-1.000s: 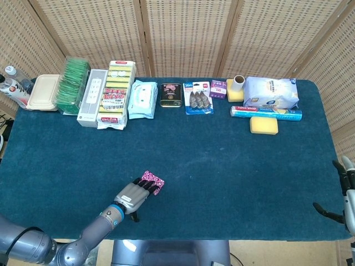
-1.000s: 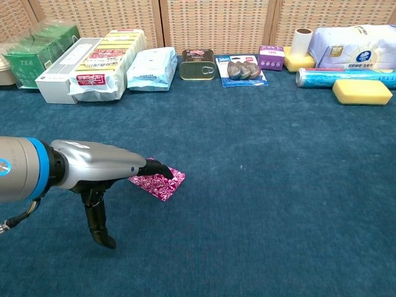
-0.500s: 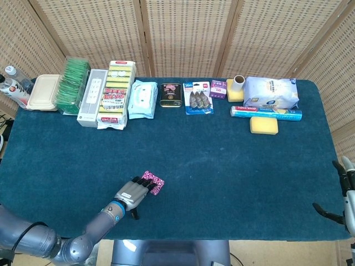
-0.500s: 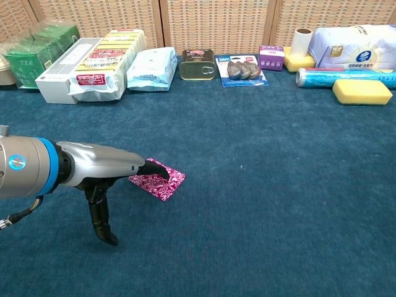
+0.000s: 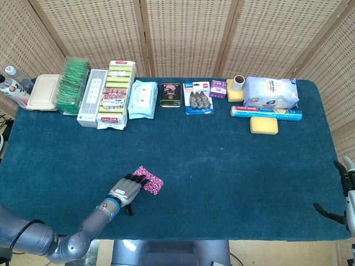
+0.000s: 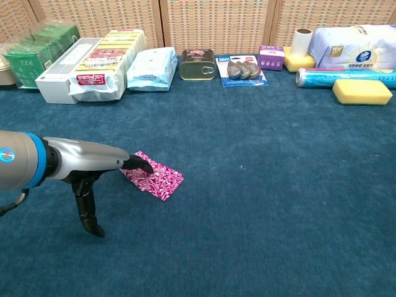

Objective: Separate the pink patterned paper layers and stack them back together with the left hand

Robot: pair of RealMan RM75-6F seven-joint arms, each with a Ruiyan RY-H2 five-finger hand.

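Paper (image 6: 154, 177), pink with a white pattern, lies flat on the near-left part of the blue-green table cover (image 5: 222, 160), well apart from the row of goods at the far edge. The left hand (image 5: 126, 189) reaches in from the near-left corner, its dark fingertips (image 6: 141, 163) resting on the left end of the paper while the thumb points down to the cloth. The chest view shows the paper's left end under those fingertips and its right part lying bare; whether the layers are parted there is too small to tell. The hand grips nothing; its fingers are extended together over the paper's edge.

The right hand (image 5: 344, 194) shows only at the right border of the head view, off the table's near-right corner, with dark fingers spread and nothing in them.

Along the far edge, from left to right, stand a beige box (image 5: 43, 92), a green tea pack (image 5: 72, 86), a white carton (image 5: 92, 97), a yellow sponge pack (image 5: 116, 94), a wipes pack (image 5: 142, 99), a tin can (image 5: 171, 95), a blue blister pack (image 5: 198, 97), a small purple box (image 5: 218, 88), a paper roll (image 5: 238, 83), a white bag (image 5: 270, 92), a blue foil roll (image 5: 266, 113) and a yellow sponge (image 5: 263, 125).
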